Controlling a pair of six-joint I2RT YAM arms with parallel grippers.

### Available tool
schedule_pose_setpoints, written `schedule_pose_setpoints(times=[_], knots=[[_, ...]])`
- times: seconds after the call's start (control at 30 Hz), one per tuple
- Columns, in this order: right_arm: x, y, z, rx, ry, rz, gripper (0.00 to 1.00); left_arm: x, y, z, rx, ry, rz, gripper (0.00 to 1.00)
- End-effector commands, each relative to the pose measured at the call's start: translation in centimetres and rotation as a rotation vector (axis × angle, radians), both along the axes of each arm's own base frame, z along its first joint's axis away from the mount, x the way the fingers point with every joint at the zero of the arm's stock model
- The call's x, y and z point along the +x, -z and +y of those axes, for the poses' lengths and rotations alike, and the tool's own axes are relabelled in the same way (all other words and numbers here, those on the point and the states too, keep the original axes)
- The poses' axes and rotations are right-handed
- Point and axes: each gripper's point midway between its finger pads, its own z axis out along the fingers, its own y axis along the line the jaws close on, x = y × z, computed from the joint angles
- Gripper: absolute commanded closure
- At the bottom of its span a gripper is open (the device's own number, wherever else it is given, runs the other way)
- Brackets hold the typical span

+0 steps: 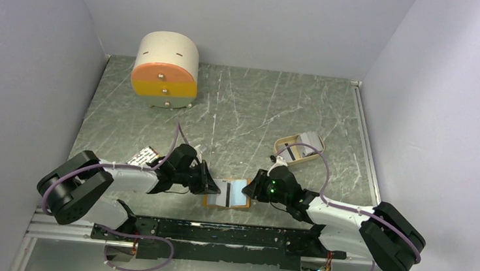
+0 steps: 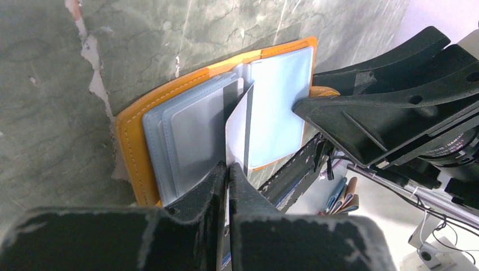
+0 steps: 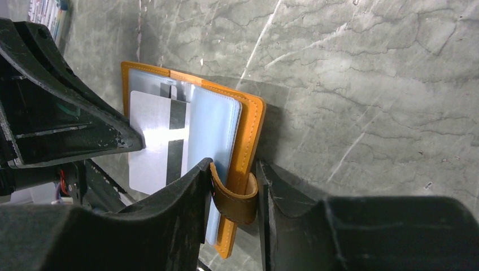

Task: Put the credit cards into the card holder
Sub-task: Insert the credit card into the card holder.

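Note:
The orange-tan card holder point(image 1: 235, 202) lies open near the table's front edge, its pale blue sleeves point(image 2: 192, 132) facing up. My left gripper point(image 2: 228, 166) is shut on a pale credit card point(image 2: 238, 130), which stands on edge between the sleeves. The same card point(image 3: 149, 141) shows a dark stripe in the right wrist view. My right gripper point(image 3: 233, 166) is partly open at the holder's right edge point(image 3: 248, 135), with the brown snap tab point(image 3: 234, 200) between its jaws. From above, the left gripper point(image 1: 215, 187) and right gripper point(image 1: 250, 187) flank the holder.
A tan oval tray point(image 1: 289, 142) with more cards point(image 1: 309, 140) sits behind the right arm. A round cream-and-orange drawer box point(image 1: 166, 70) stands at the back left. A small striped item point(image 1: 142, 156) lies beside the left arm.

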Motion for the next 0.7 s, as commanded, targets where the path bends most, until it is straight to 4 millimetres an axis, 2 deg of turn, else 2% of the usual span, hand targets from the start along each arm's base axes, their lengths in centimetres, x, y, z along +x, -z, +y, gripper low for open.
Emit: schedule_pose_setpoints(times=[0.0, 0.43, 0.67], knots=[[-0.9, 1.5, -1.1, -0.056, -0.002, 0.041, 0.62, 0.8, -0.2, 0.0, 0.035, 0.002, -0.028, 0.91], [-1.1, 1.9, -1.2, -0.062, -0.007, 0.051, 0.57, 1.3, 1.5, 0.6, 0.108, -0.029, -0.012, 0.91], [-1.1, 1.8, -1.3, -0.062, -0.003, 0.047, 0.57, 1.5, 1.5, 1.0, 0.121, -0.056, -0.015, 0.91]])
